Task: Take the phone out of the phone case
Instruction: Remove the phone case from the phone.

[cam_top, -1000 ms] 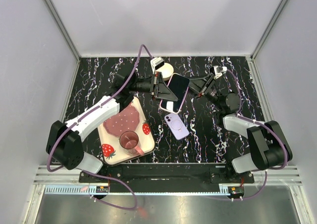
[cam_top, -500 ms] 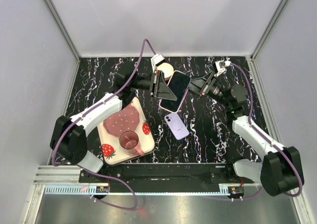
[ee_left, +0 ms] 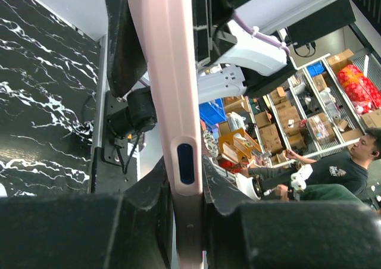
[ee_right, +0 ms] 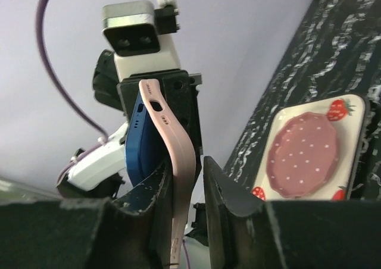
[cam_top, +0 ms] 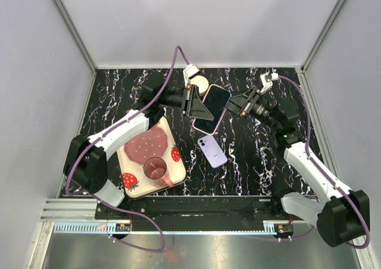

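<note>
Phone case point(cam_top: 209, 109) held between both end effectors.

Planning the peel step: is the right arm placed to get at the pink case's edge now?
Probably yes. The right fingers already straddle the pink case edge, which bows off the blue phone; the left gripper clamps the opposite side.

Black marble-patterned table point(cam_top: 250, 162) between plain pale-grey walls point(cam_top: 202, 19).

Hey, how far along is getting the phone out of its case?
Done: the blue phone in its soft pink case is lifted off the black marbled table. In hand: the left gripper holds one end; the right gripper straddles the case edge, which bows away. Left: pulling them fully apart.
</note>
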`<state>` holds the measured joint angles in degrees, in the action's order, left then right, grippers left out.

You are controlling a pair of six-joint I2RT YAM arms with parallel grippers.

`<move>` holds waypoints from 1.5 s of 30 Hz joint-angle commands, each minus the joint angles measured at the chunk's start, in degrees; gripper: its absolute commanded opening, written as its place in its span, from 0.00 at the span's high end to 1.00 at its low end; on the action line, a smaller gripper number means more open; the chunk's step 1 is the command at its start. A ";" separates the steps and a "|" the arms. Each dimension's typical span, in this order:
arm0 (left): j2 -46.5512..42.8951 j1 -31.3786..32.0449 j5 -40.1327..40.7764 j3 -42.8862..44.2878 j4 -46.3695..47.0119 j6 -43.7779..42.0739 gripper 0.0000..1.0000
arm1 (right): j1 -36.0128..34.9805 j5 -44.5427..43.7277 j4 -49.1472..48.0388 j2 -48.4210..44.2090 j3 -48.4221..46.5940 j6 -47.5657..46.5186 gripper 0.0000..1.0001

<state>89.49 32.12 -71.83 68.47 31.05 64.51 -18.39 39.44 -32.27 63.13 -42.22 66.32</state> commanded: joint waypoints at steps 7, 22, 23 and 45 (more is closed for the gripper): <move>-4.59 0.84 19.45 7.47 1.21 -14.67 0.45 | -5.16 -14.38 40.96 -2.40 -7.87 -13.41 1.00; -6.87 -5.48 30.95 4.05 -18.73 -23.82 0.01 | -4.46 -31.26 68.20 3.91 -25.62 -29.21 1.00; -7.57 -6.36 32.79 3.78 -19.44 -23.99 0.01 | -4.46 -33.53 71.70 4.88 -28.07 -30.19 1.00; -1.25 -4.70 45.38 -0.53 -39.57 -21.18 0.04 | -4.81 -43.84 78.51 33.54 -28.46 -37.24 0.77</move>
<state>88.27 26.09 -28.58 67.35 -8.08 43.03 -22.76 -5.96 48.42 96.38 -71.90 29.28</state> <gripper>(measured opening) 0.969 0.191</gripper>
